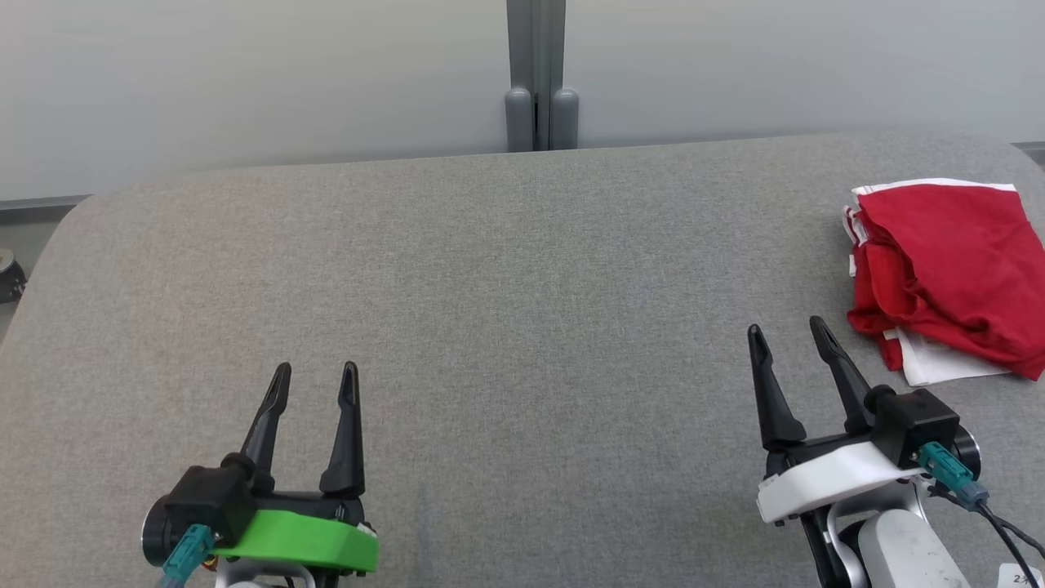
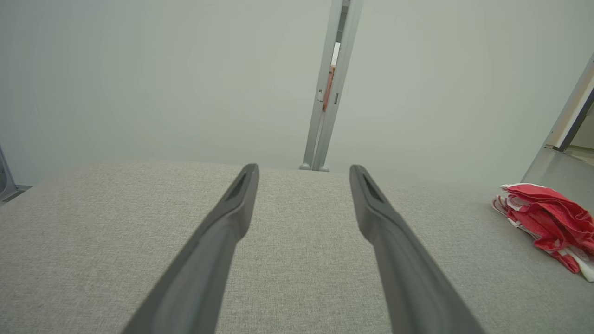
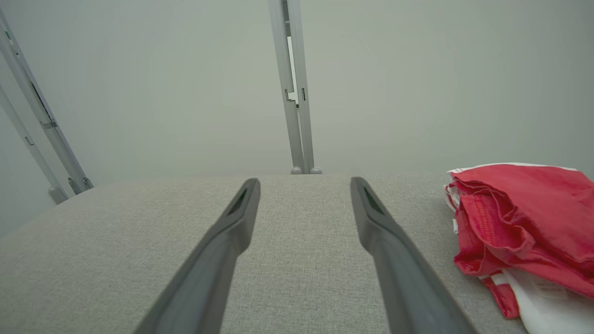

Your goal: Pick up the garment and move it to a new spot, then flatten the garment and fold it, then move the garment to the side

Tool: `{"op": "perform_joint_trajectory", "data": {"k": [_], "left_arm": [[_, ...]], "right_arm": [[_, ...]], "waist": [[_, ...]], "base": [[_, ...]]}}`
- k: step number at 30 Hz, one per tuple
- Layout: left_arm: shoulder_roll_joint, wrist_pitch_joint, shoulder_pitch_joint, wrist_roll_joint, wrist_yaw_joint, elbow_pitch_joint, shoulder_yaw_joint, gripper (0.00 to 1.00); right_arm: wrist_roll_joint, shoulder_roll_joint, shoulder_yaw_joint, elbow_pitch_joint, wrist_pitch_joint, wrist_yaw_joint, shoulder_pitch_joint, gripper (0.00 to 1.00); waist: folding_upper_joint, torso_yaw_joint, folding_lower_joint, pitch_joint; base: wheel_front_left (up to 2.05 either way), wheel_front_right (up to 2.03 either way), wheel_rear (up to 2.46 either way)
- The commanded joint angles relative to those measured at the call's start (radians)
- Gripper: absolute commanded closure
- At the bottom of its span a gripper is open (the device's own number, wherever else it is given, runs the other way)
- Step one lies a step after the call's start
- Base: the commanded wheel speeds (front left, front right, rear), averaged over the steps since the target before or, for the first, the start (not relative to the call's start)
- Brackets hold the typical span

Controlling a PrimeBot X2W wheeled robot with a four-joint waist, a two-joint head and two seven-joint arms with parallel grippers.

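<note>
The garment (image 1: pixel 947 273) is red with white parts and lies in a rough folded heap at the far right of the grey table (image 1: pixel 506 310). The left wrist view has the garment (image 2: pixel 550 222) at its right edge, and the right wrist view has the garment (image 3: pixel 524 232) close on its right. My right gripper (image 1: pixel 788 331) stands open just left of and nearer than the heap, touching nothing. Low on the left, my left gripper (image 1: pixel 316 376) is open too, with nothing between its fingers. Both hover over bare cloth.
A pale partition wall runs behind the table, with a grey post (image 1: pixel 536 73) at its middle. The table's back corners are rounded. A small dark object (image 1: pixel 8 273) sits off the table's left edge.
</note>
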Motion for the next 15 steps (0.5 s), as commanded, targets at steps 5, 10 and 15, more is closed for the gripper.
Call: {"op": "perform_joint_trajectory", "data": {"k": [5,10,15], "left_arm": [[0.002,0.001,0.016,0.001,0.003,0.013,0.008,0.0],[0.002,0.001,0.014,0.005,0.013,0.036,0.007,0.0],[0.002,0.001,0.015,-0.009,0.023,0.041,0.011,0.0]], "right_arm": [[0.003,-0.001,0.005,-0.004,-0.002,0.0,-0.007,0.0],[0.002,-0.001,0.008,0.001,-0.002,0.0,-0.004,0.0],[-0.001,-0.001,0.006,0.004,-0.002,0.0,-0.003,0.0]], "waist": [[0.0,0.001,0.0,-0.002],[0.0,-0.001,0.0,-0.004],[0.0,-0.003,0.0,-0.007]], "base": [[0.0,0.0,0.0],[0.0,0.0,0.0],[0.0,0.0,0.0]]}}
